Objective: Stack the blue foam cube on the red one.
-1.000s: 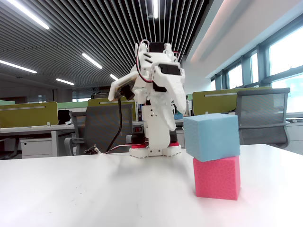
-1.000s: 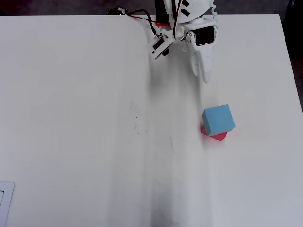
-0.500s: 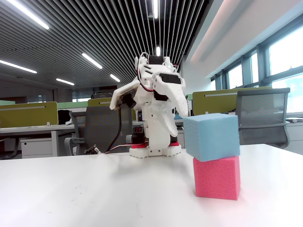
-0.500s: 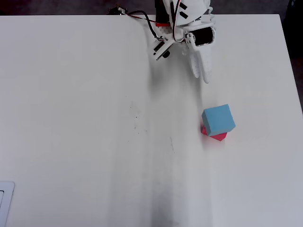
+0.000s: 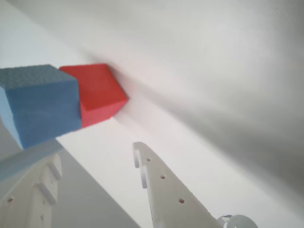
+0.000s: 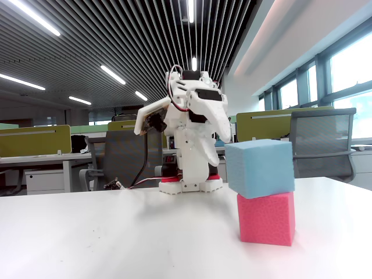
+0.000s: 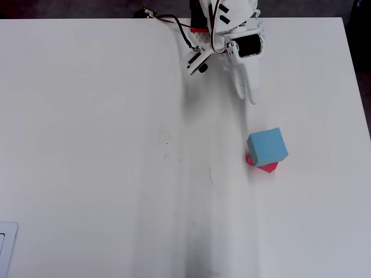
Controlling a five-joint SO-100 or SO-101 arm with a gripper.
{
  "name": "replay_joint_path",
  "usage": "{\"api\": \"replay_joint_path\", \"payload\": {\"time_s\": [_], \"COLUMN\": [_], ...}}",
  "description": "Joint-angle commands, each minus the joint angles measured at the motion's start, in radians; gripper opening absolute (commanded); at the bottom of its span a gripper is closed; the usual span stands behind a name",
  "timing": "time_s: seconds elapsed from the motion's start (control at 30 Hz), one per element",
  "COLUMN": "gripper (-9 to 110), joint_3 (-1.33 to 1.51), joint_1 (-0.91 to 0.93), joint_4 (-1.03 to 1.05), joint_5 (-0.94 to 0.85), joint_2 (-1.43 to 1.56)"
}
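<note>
Two foam cubes stand stacked on the white table [image 7: 87,145], well clear of the gripper [image 7: 246,92]: the blue cube [image 6: 259,167] sits on top of the red cube [image 6: 266,218], turned a little so its corners overhang. Seen from overhead, the stack lies just beyond the gripper's tips, slightly to the right, with bare table between them. The gripper holds nothing. Its fingers [image 5: 161,185] show a modest gap in the wrist view, though from overhead they look nearly together. The arm [image 6: 189,139] is folded back over its base at the table's far edge.
</note>
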Motion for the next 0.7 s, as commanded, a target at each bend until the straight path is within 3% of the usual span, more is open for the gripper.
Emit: {"api": "replay_joint_path", "payload": {"time_s": [0.0,0.67], "gripper": [18,23], "joint_3": [-0.006,-0.006], "joint_1": [0.002,0.002], "joint_4": [-0.018,-0.015], "joint_5": [0.002,0.002], "joint_2": [0.008,0.008]}}
